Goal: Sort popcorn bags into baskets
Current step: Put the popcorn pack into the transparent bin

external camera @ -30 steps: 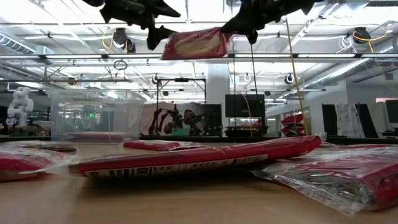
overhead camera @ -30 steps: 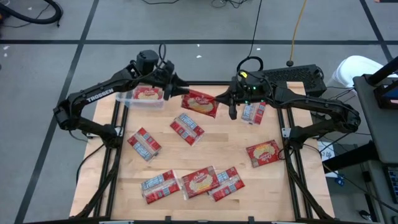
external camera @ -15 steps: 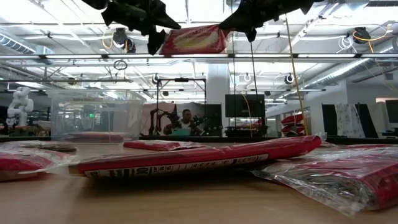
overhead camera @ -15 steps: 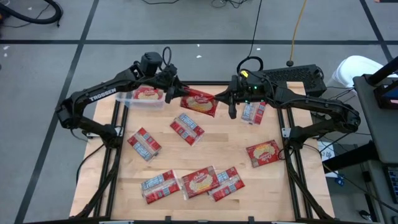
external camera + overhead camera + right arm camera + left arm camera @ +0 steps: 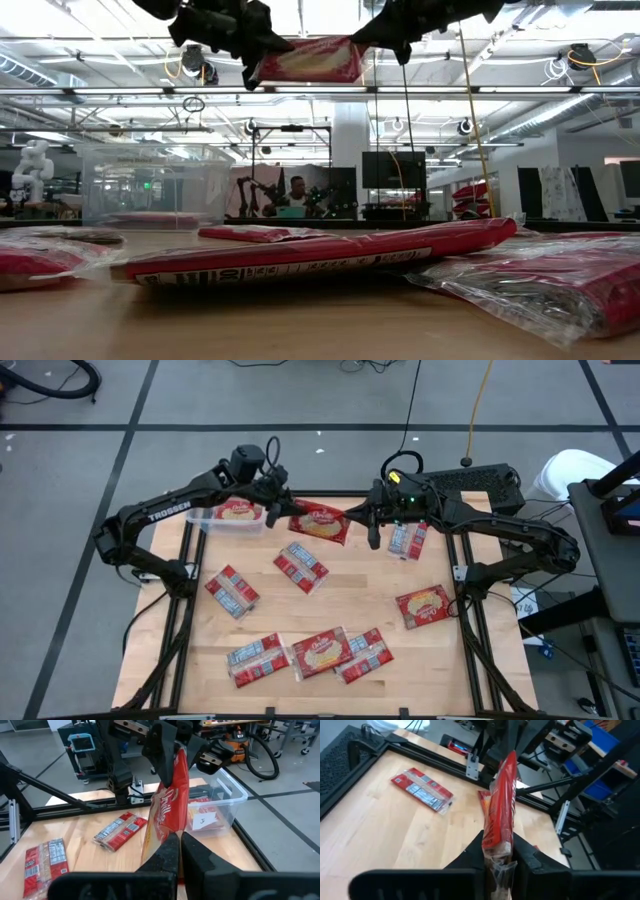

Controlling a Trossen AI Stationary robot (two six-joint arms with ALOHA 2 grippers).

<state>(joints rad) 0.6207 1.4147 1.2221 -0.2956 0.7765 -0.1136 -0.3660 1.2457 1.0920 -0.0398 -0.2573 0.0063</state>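
Note:
One red popcorn bag [image 5: 320, 523] hangs in the air over the table's far middle, between my two grippers. My left gripper [image 5: 291, 513] is shut on its left end and my right gripper [image 5: 362, 520] is shut on its right end. In the low view the bag [image 5: 315, 60] shows high above the tabletop. The basket [image 5: 228, 517], a clear tub, stands at the far left corner with a red bag lying inside it. Several more popcorn bags lie flat on the table, such as one [image 5: 301, 567] in the middle. My left gripper pinches the bag's left end [image 5: 496, 851] between its two fingers, which come roughly level from the table's left. The bag runs away from the fingers, clear of the table. My right gripper pinches the bag's right end [image 5: 172, 827] between its two fingers, coming roughly level from the table's right. The bag is lifted clear and spans across to the other gripper.
Loose bags lie at the left [image 5: 232, 591], at the right [image 5: 424, 605], at the far right [image 5: 406, 540] and in a cluster near the front edge [image 5: 321, 652]. Black frame rails [image 5: 470, 610] border the wooden table. Bare wood shows in the table's middle.
My left gripper has moved down a little onto the held bag's left end and has shut on it. The bag has stayed aloft in my right gripper, which has kept still.

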